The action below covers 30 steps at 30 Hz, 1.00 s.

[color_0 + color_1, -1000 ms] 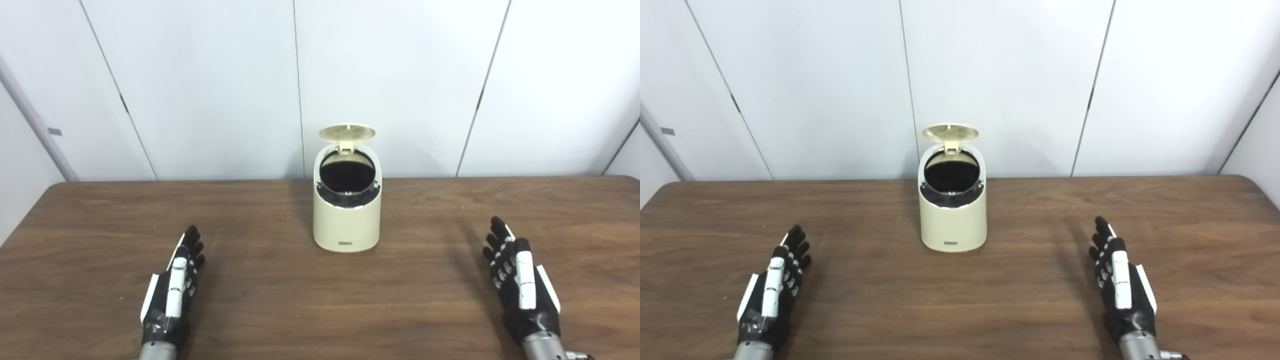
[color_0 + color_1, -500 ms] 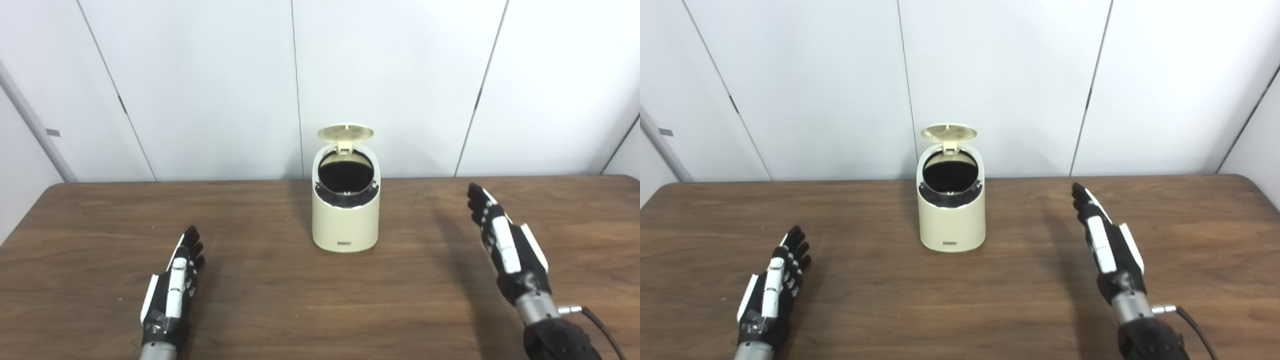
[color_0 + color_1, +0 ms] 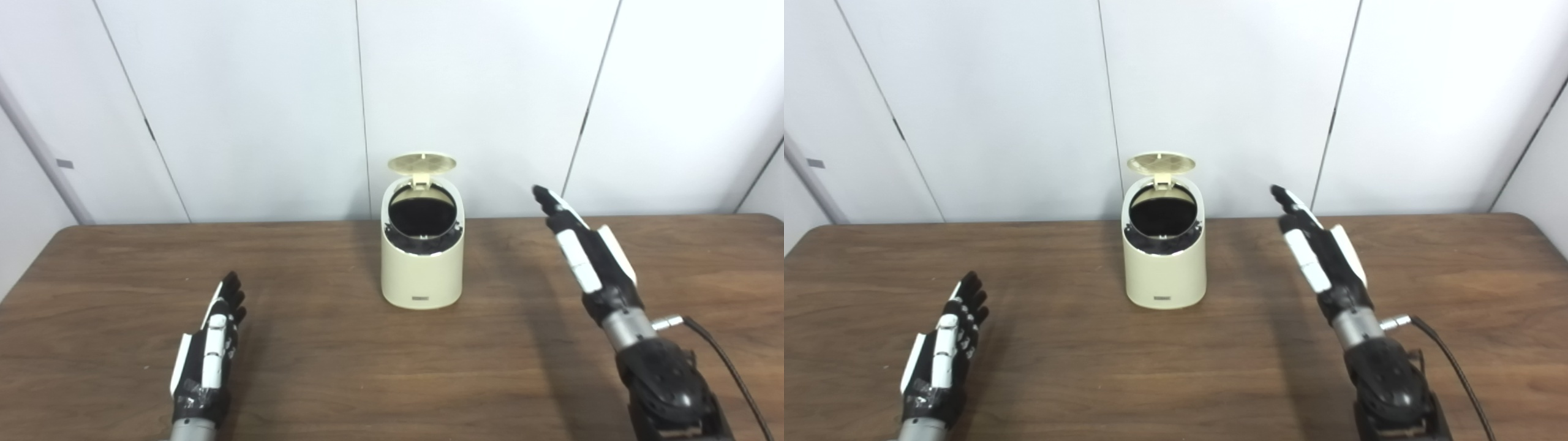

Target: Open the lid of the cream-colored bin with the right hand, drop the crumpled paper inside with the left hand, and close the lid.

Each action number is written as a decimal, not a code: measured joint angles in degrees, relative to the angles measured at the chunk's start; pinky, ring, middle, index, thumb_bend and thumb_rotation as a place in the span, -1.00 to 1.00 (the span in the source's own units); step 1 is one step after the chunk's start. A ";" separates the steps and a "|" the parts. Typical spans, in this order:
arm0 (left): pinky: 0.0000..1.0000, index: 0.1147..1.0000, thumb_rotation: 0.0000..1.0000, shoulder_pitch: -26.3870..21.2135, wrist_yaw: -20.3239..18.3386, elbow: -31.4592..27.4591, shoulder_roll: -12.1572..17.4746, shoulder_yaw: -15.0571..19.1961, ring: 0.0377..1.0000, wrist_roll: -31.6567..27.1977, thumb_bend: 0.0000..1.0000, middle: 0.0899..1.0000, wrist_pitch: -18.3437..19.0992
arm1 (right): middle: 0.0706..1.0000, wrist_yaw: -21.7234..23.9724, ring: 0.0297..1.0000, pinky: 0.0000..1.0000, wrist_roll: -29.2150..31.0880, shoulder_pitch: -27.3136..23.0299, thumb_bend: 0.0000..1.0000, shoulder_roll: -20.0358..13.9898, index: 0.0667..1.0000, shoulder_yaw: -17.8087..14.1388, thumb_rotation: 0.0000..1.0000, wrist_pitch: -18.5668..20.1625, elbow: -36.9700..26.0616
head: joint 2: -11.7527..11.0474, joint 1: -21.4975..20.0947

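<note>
A cream-colored bin [image 3: 421,269] stands upright at the middle of the brown table [image 3: 343,361]. Its round lid [image 3: 422,163] is tipped up and back on its hinge, so the dark inside shows. My right hand [image 3: 582,248] is raised above the table to the right of the bin, open with straight fingers pointing up and to the left, apart from the bin. Near the front left, my left hand [image 3: 211,343] rests low over the table, open and holding nothing. No crumpled paper shows in either view.
White wall panels [image 3: 257,104] rise just behind the table's far edge. A black cable [image 3: 726,367] trails from my right wrist toward the front right corner.
My right hand has risen from the front right of the table and moved forward and left toward the bin. My left hand and the bin have stayed in place.
</note>
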 measured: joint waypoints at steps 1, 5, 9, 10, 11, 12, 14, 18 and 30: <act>1.00 1.00 1.00 0.00 0.18 0.10 -0.02 -0.01 1.00 0.03 -0.32 1.00 -0.15 | 0.87 0.00 0.89 0.89 -0.67 -0.57 0.30 -0.07 0.77 0.19 1.00 0.32 0.00 | -0.17 0.09; 1.00 1.00 1.00 -0.31 0.64 0.98 -0.31 -0.05 1.00 1.02 -0.32 1.00 -1.83 | 0.87 0.02 0.90 0.88 -3.00 -2.78 0.25 -0.10 0.78 1.36 1.00 1.79 0.09 | -0.79 0.35; 1.00 1.00 1.00 -0.53 1.00 1.42 -0.50 -0.06 1.00 1.82 -0.32 1.00 -2.96 | 0.88 0.13 0.91 0.90 -3.37 -4.58 0.17 -0.10 0.79 1.91 1.00 1.87 0.36 | -0.97 0.44; 1.00 1.00 1.00 -0.55 1.04 1.48 -0.55 -0.06 1.00 1.89 -0.32 1.00 -3.47 | 0.88 0.19 0.91 0.90 -3.43 -4.95 0.16 -0.09 0.79 1.98 1.00 1.97 0.42 | -0.97 0.44; 1.00 1.00 1.00 -0.55 1.06 1.52 -0.58 -0.06 1.00 1.93 -0.32 1.00 -4.00 | 0.87 0.25 0.91 0.90 -3.51 -5.27 0.15 -0.07 0.79 2.09 1.00 2.13 0.42 | -0.97 0.44; 1.00 1.00 0.99 -0.56 1.09 1.59 -0.60 -0.05 1.00 1.94 -0.31 1.00 -4.39 | 0.87 0.29 0.90 0.89 -3.72 -5.58 0.14 -0.04 0.78 2.27 1.00 2.41 0.43 | -1.14 0.44; 1.00 1.00 0.98 -0.63 1.14 1.71 -0.63 -0.04 1.00 1.97 -0.32 1.00 -4.50 | 0.86 0.32 0.89 0.86 -4.46 -6.35 0.11 0.10 0.77 2.71 1.00 3.51 0.43 | -1.58 0.27; 1.00 1.00 0.96 -0.66 1.35 1.82 -0.65 -0.02 1.00 2.09 -0.34 1.00 -4.63 | 0.85 0.33 0.86 0.80 -5.82 -7.60 0.06 0.30 0.75 3.61 1.00 4.80 0.43 | -2.28 0.18; 1.00 1.00 0.94 -0.82 1.03 2.11 -0.61 -0.06 1.00 1.80 -0.51 1.00 -5.07 | 0.83 0.46 0.79 0.68 -10.02 -10.81 0.03 0.75 0.79 6.70 1.00 5.16 2.00 | -4.66 0.62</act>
